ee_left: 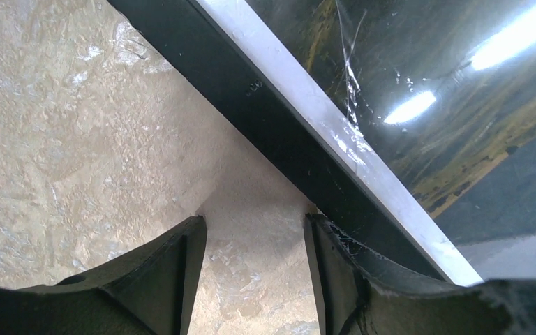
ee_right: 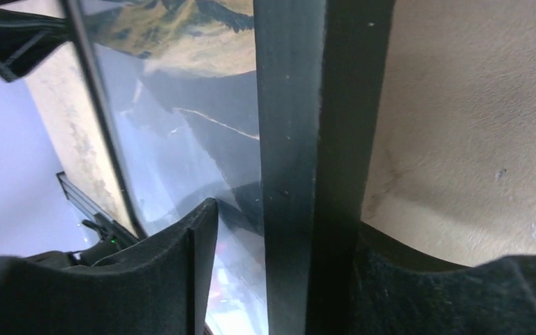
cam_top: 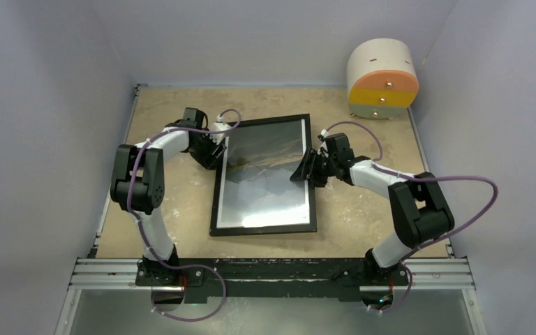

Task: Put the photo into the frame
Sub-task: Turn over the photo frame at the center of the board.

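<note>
The black frame (cam_top: 262,229) lies in the middle of the table, its right side slightly raised. The glossy mountain photo (cam_top: 265,188) lies within its opening, face up, reflecting the lights. My left gripper (cam_top: 216,150) is low at the frame's far left corner. In the left wrist view my left gripper (ee_left: 255,220) is open and empty over bare table, its right finger against the outer side of the frame (ee_left: 251,105), next to the photo (ee_left: 426,84) and its white border. My right gripper (cam_top: 306,171) is at the frame's right side. In the right wrist view it (ee_right: 286,216) is open and straddles the frame's bar (ee_right: 307,139), one finger over the photo (ee_right: 181,125).
A white, yellow and orange cylinder (cam_top: 382,77) stands at the back right corner. A metal rail (cam_top: 272,272) with the arm bases runs along the near edge. Pale walls close in the table on three sides.
</note>
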Motion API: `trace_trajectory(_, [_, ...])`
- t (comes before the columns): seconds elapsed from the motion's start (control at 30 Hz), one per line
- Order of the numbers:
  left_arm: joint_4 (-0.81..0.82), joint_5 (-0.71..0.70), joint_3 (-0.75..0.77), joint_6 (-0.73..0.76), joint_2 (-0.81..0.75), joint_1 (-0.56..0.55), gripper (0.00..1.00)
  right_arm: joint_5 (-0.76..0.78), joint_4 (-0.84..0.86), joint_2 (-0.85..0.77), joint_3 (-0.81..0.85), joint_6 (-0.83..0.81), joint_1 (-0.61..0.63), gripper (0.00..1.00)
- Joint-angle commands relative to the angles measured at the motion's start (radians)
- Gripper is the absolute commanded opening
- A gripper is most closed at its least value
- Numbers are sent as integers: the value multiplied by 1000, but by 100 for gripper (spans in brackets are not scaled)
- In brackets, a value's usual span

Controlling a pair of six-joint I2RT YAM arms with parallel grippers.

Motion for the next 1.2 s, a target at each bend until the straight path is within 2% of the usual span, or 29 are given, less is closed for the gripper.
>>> trace_trajectory(0.0, [-24, -20, -49, 9, -4, 4, 57, 4, 147, 63, -26, 17, 11, 60])
trace_trajectory(0.27, [-28, -30, -47, 6, -5, 7, 57, 68, 136, 104, -49, -21, 11, 75])
trace_trajectory(0.43, [-46, -10, -37, 2, -20, 12, 57, 168, 37, 104, -43, -67, 11, 98])
trace_trajectory(0.6, [-67, 7, -14, 0, -46, 26, 61, 283, -60, 34, -32, -89, 11, 99])
trace_trajectory(0.77, [-77, 21, 5, -1, -77, 48, 68, 500, -239, -30, 32, -119, 11, 99])
trace_trajectory(1.0, [-75, 57, 39, -35, -106, 76, 75, 615, -253, -122, 54, -141, 11, 99])
trace_trajectory(1.1, [25, 66, 19, -98, -152, 106, 79, 705, -176, -199, 31, -161, 9, 99])
trace_trajectory(1.17, [195, -17, -44, -213, -188, 114, 80, 883, -131, -232, 14, -141, 8, 99])
